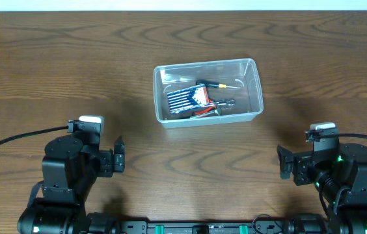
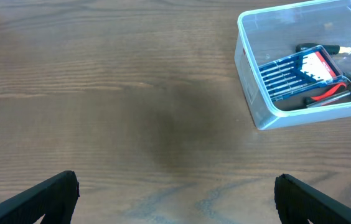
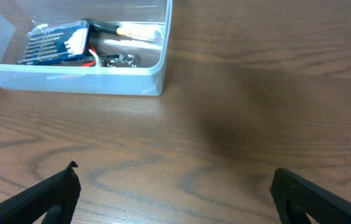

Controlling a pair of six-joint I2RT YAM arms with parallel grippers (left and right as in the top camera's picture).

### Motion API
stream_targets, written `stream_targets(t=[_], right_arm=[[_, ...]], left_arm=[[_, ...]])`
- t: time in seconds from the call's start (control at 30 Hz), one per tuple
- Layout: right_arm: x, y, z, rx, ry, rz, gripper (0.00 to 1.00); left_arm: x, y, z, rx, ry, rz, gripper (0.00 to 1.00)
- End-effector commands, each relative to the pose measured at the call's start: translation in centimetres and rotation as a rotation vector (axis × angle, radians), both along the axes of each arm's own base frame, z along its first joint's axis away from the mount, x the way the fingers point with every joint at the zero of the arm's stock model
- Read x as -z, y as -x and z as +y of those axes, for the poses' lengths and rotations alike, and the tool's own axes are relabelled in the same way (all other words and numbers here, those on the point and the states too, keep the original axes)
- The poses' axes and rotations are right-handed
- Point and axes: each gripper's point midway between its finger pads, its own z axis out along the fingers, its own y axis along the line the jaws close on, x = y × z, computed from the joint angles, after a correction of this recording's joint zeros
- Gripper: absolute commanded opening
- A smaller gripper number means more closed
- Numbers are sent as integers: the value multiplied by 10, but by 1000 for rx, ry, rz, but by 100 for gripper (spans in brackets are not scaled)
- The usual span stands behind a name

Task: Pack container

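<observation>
The clear plastic container [image 1: 256, 88] stands at the table's middle back. Inside lie a blue drill-bit case [image 1: 187, 99], a screwdriver with a black handle [image 1: 217, 85] and red-handled pliers [image 1: 213, 109]. It also shows in the left wrist view [image 2: 250, 93] and the right wrist view [image 3: 70, 82]. My left gripper [image 1: 120, 156] is open and empty at the front left, well short of the container. My right gripper [image 1: 282, 162] is open and empty at the front right. Both hover over bare wood [image 2: 175, 199] [image 3: 175, 199].
The wooden table [image 1: 53, 65] runs to a pale strip along the back edge. Black cables [image 1: 8, 142] trail from the top of each gripper out to the sides.
</observation>
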Motion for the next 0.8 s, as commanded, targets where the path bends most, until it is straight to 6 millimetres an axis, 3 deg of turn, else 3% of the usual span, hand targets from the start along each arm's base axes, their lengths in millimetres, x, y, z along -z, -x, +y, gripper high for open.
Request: stream_targets(t=[0.0,0.07,0.23,0.33,0.6,0.77], right_arm=[[0,1,-4,21,18,-2,99],[-8,4,-16,64,70,-53,99],[-38,28,-13,55,51,-252,99],[-42,36,-13,61,46,-355,99],[-30,-9,3,-20,4,-627,99],[-17,-29,9,-87,111,-751,99]], left_arm=[[2,-1,1,-4,-10,5,98],[2,-1,1,-4,-10,5,98],[2,-1,1,-4,-10,5,98],[2,-1,1,-4,-10,5,98],[2,-1,1,-4,-10,5,98],[2,-1,1,-4,-10,5,98]])
